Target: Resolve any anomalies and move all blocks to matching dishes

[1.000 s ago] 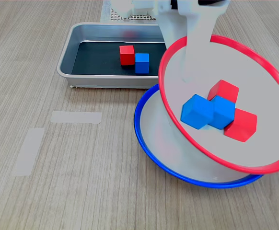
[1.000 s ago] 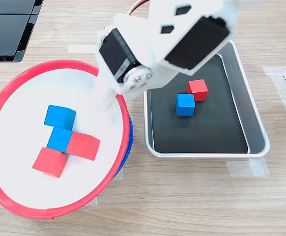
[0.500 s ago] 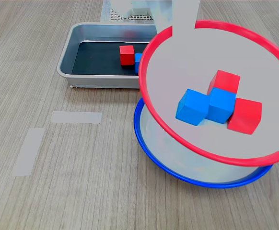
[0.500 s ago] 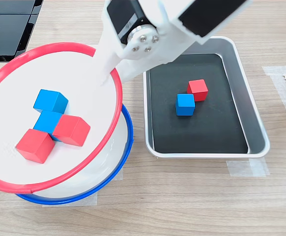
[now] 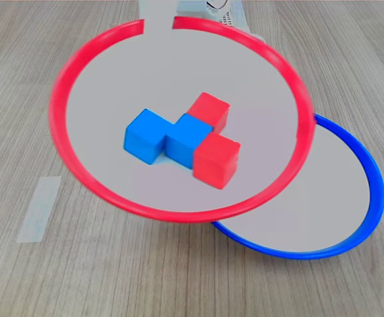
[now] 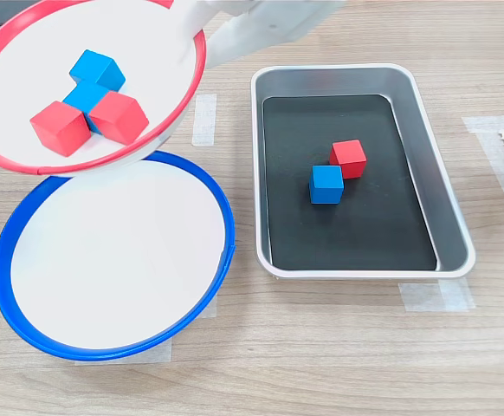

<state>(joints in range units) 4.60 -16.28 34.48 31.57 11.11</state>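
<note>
So the tool (image 6: 202, 30) has the red-rimmed dish (image 5: 99, 191) pinched by its rim and held up off the counter (image 6: 321, 347), its white fingers (image 6: 261, 22) clamped at the edge in the second exterior view. Taking that lifted dish as the landmark: riding inside it are four blocks bunched together and touching, two blue blocks (image 5: 169, 137) side by side, one red block (image 5: 216, 160) on the near side and another red block (image 5: 208, 110) on the far side in the first exterior view. Below it and partly overlapped sits the blue-rimmed dish (image 6: 27, 334), flat on the counter. Off to the second exterior view's right of the lifted dish is the grey metal tray (image 6: 447, 217), with a loose red cube (image 6: 348, 158) and a loose blue cube (image 6: 326, 184) touching at a corner on its black floor.
</note>
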